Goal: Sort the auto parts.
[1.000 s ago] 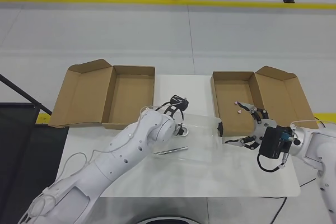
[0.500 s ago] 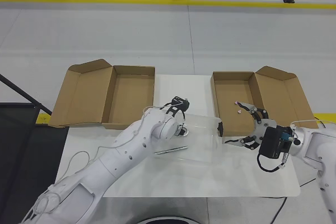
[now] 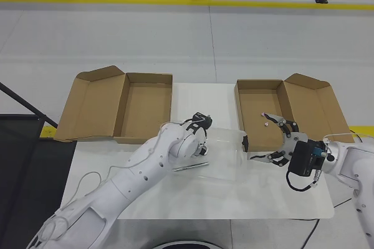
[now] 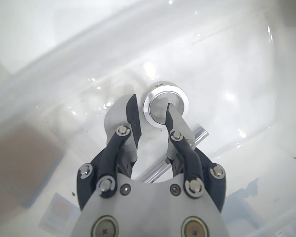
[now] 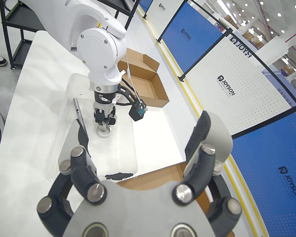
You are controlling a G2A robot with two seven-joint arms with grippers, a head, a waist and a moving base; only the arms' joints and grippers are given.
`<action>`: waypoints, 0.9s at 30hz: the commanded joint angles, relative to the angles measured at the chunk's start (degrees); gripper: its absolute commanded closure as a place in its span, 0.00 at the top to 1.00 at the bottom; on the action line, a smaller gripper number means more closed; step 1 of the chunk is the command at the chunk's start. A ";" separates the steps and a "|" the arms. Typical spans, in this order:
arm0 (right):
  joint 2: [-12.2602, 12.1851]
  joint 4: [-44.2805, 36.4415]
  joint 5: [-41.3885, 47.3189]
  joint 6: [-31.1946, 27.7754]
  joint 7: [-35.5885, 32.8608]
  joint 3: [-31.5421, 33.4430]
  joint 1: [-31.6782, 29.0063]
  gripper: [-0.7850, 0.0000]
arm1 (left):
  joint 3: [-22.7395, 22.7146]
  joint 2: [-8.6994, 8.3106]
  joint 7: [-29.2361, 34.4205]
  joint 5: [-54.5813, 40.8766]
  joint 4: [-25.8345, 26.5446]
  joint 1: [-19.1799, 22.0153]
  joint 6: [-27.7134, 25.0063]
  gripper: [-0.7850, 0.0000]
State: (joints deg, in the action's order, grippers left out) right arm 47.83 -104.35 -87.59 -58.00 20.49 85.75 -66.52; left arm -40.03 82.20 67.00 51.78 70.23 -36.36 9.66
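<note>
Nearest on the white surface [image 3: 268, 199], a clear bin [image 3: 226, 132] holds a thin metal rod [image 3: 190, 167]. Just beyond the rod lies a metal ring [image 4: 162, 86]. The left gripper [image 4: 150, 102] points down into the bin with its fingers parted, straddling the ring's wall. One tip is inside the ring and the other just outside, not clamped. At the bin's right end the right gripper [image 3: 259, 136] hovers with fingers spread wide, grasping nothing, over the near edge of the right cardboard box [image 3: 257, 99]. A second open cardboard box [image 3: 146, 106] sits at the surface's far left.
</note>
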 commanded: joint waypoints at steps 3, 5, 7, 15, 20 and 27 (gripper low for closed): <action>0.00 0.00 0.00 0.00 0.01 0.00 0.00 1.00 | -0.74 -0.24 1.18 0.76 1.07 -0.93 0.03 0.40; 0.00 0.00 0.00 0.00 0.01 0.00 0.00 1.00 | -1.01 -0.29 1.87 0.94 1.31 -1.26 0.01 0.39; 0.00 0.00 0.00 0.00 0.01 0.00 0.00 1.00 | -1.39 -0.31 2.29 0.88 1.28 -1.53 0.20 0.39; 0.00 0.00 0.00 0.00 0.01 0.00 0.00 1.00 | -2.20 -0.06 3.99 -0.25 -0.08 -1.73 -0.10 0.34; 0.00 0.00 0.00 0.00 0.01 0.00 0.00 1.00 | -2.59 0.09 3.88 -0.32 -0.46 -1.74 -0.34 0.10; 0.00 0.00 0.00 0.00 0.01 0.00 0.00 1.00 | -4.29 -0.33 3.90 0.81 1.61 -2.78 0.10 0.00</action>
State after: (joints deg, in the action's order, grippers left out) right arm 47.83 -104.35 -87.59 -58.00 20.49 85.75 -66.52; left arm -43.96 81.99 70.92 52.28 71.27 -38.86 9.63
